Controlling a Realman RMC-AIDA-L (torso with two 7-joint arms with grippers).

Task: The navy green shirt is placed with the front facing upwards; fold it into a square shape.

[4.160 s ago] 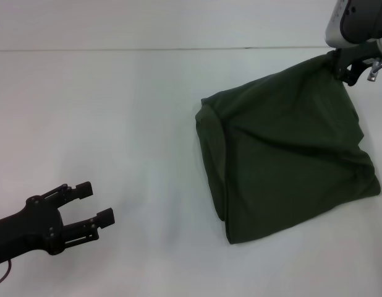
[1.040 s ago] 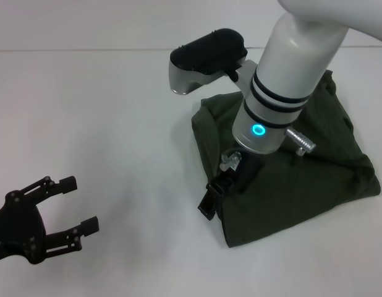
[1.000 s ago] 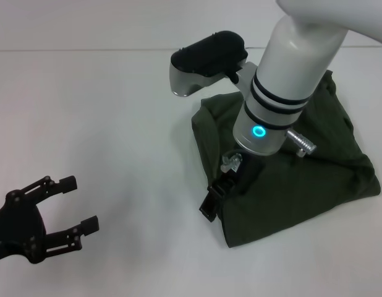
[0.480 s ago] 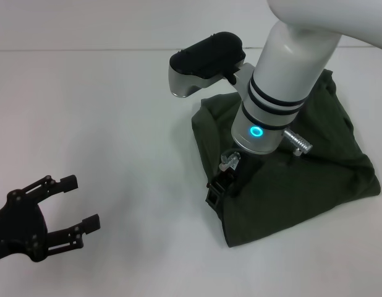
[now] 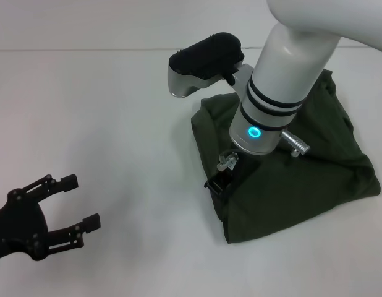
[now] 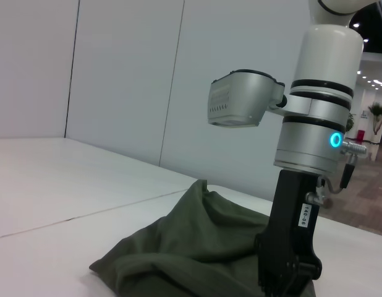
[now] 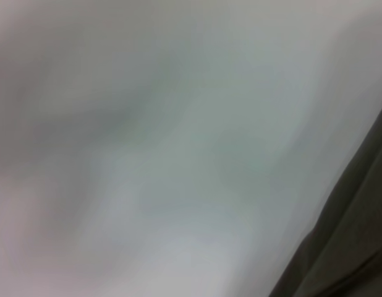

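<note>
The dark olive-green cotton shirt (image 5: 290,167) lies folded into a rough, rumpled square on the white table (image 5: 104,111), filling the right half of the head view from mid-height down towards the lower right. No lettering shows on its upper face.

My right gripper (image 5: 217,184) comes down from the upper right of the frame on its white arm with the glowing blue ring, and its black tip sits at the shirt's left edge, low in the middle of the picture, touching the cloth. From the left wrist view it (image 6: 288,272) stands upright and pressed into the fabric (image 6: 178,247); I cannot tell how far its fingers are parted or whether they have any cloth.

My left gripper (image 5: 70,204) hovers in the lower left corner, well apart from the shirt, its black fingers spread wide with nothing between them.
</note>
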